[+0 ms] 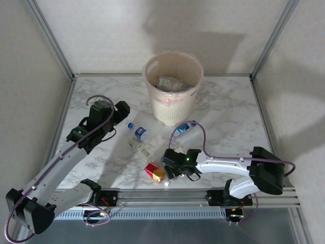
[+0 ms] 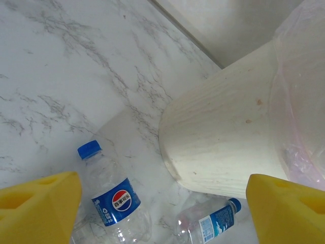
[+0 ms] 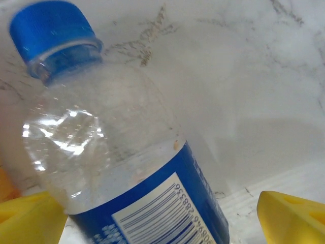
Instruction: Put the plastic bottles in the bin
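Note:
The cream bin [image 1: 172,96] with its pinkish liner stands at the table's back middle, with several bottles inside. On the marble lie a clear Pepsi bottle [image 1: 139,132] [image 2: 114,203], a greenish bottle [image 1: 140,149], a red-and-gold can [image 1: 155,172] and a clear blue-labelled bottle [image 1: 185,127] [image 2: 210,223] against the bin's foot [image 2: 223,137]. My left gripper [image 1: 121,113] [image 2: 162,216] hovers open above the Pepsi bottle, holding nothing. My right gripper [image 1: 170,168] [image 3: 162,223] is low beside the red-and-gold can, open, with a blue-capped clear bottle [image 3: 117,152] lying between its yellow fingers.
Aluminium frame posts and white walls close off the table's back and sides. A metal rail [image 1: 167,195] carrying both arm bases runs along the near edge. The bin's liner [image 2: 302,91] bulges over its rim close to my left gripper.

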`<state>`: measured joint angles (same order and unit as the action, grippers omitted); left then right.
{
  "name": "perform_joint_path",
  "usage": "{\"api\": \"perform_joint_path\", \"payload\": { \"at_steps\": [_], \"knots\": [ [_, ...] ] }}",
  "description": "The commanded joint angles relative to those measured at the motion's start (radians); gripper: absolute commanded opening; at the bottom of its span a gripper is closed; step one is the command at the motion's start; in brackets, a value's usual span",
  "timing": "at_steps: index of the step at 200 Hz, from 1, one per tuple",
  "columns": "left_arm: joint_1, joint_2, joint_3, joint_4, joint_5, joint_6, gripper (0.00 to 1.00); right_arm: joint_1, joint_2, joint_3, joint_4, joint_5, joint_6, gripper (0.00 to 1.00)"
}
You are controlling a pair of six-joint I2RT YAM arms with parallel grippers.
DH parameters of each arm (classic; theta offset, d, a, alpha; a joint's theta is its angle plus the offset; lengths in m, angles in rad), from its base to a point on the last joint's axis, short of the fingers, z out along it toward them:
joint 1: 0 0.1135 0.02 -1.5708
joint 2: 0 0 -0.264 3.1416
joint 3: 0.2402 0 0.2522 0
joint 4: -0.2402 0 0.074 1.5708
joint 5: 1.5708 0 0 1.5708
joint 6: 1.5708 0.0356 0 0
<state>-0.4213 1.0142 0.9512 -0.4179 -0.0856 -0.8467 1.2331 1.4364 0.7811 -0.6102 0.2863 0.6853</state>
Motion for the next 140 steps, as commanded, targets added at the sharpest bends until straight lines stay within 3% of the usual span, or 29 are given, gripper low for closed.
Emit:
{"api": "perform_joint_path", "payload": {
  "at_steps": [1,44,140],
  "knots": [
    [0.013,-0.014,-0.009,0.022,0.016,-0.012,0.84,-0.006,0.032,0.000,-0.023,0.017,0.049,0.95],
    [0.018,-0.012,-0.025,0.032,0.028,-0.021,0.84,-0.057,0.030,-0.034,0.023,-0.008,0.074,0.89],
    [0.030,-0.018,-0.077,0.040,0.039,-0.029,0.84,-0.060,-0.015,-0.007,0.024,0.001,0.064,0.69]
  ]
}}
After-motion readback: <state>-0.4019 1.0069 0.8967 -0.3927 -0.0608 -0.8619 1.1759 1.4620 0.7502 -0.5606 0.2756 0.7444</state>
